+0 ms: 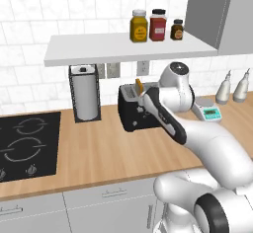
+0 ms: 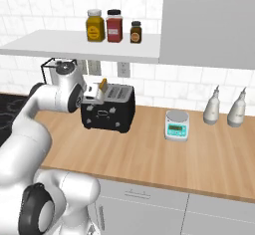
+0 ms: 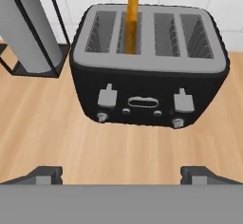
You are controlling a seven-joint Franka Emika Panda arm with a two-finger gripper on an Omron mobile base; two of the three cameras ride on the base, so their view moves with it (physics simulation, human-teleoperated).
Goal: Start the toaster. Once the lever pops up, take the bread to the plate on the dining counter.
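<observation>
A home kitchen. White tiled wall (image 1: 29, 19), a wood counter (image 1: 99, 148) with black cooktop (image 1: 27, 143) left of the gripper (image 3: 121, 173). Spice jars (image 1: 157, 25) sit on the shelf (image 1: 108, 47) above it.

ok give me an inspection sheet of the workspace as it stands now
surface: wood counter, cooktop at its left end
job's things: toaster upright near the wall; bread standing up out of a slot; both front levers up
clutter: paper-towel holder left of toaster, scale, two bottles to its right
gripper: open, facing the toaster front, holding nothing, fingers apart from it
cables: nothing seen
surroundings: tiled wall with outlets, shelf carrying three jars
</observation>
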